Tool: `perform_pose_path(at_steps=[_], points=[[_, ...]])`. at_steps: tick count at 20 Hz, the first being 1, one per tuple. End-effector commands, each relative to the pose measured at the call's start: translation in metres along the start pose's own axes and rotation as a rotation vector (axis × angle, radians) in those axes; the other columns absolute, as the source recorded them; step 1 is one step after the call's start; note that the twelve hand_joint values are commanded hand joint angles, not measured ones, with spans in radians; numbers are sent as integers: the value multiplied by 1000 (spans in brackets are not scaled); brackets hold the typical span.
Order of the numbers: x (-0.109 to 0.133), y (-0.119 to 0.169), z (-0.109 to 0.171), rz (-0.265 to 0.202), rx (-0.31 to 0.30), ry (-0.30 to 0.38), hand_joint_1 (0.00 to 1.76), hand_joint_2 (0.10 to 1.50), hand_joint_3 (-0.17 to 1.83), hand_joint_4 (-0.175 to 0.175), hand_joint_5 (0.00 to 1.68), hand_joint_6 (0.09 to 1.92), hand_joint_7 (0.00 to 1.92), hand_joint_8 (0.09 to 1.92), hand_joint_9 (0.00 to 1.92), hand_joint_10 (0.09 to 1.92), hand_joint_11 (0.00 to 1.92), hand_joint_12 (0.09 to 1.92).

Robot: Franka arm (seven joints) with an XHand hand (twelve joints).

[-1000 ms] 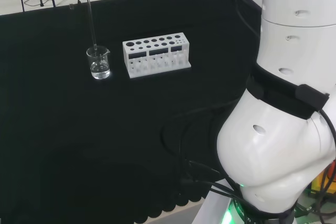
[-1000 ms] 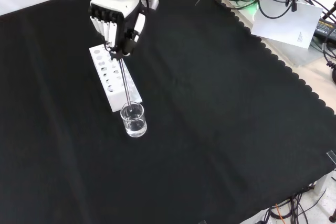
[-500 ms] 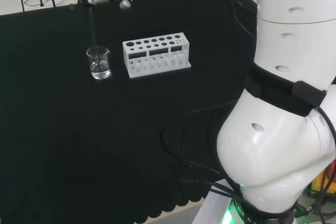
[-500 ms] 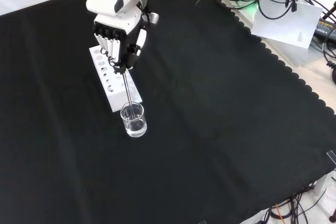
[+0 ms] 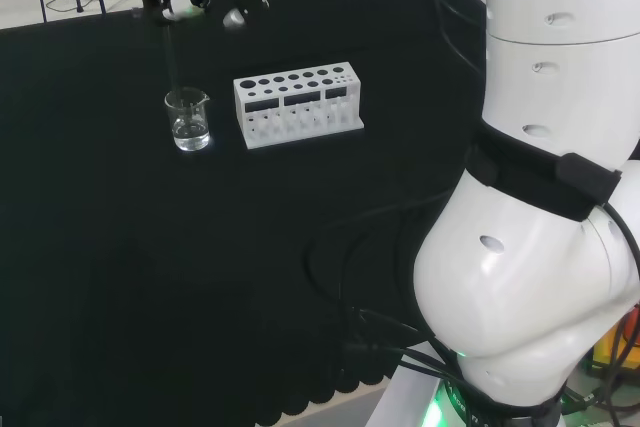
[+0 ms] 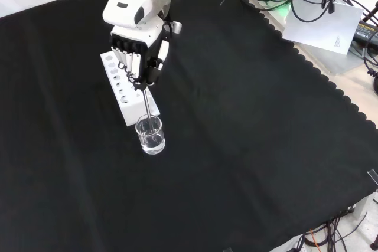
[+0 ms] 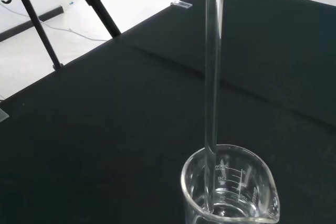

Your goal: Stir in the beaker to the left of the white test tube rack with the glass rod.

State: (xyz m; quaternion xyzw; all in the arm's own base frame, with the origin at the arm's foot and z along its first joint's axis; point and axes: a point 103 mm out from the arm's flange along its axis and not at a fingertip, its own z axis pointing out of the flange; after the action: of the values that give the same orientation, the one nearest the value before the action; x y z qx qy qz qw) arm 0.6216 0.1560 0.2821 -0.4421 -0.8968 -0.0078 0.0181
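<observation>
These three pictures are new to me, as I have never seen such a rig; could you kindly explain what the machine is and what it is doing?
It is one white robot arm with a black and white hand shaped like a person's. The head view looks over the arm from behind, the front view looks down on the black cloth, and the wrist view looks past the palm. On the cloth stand a white test tube rack and a small clear beaker holding some clear liquid. The hand's curled fingers hold a glass rod upright, with its lower end inside the beaker, ready for stirring.
</observation>
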Motion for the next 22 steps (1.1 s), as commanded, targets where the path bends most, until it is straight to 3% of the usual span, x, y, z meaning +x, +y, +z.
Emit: perform_pose_path(at_steps=[1,12,22], points=[[4,2,7,-6,8,3,1291,1074,1,-175,1034,613,1128,1067,1644,710,1762,341],[-13,8,19,-8,12,13,1290,1075,1,-175,1031,617,1125,1074,1644,709,1762,342],[-31,-6,17,29,22,13,1290,1076,1,-175,1029,621,1122,1079,1645,709,1762,342]])
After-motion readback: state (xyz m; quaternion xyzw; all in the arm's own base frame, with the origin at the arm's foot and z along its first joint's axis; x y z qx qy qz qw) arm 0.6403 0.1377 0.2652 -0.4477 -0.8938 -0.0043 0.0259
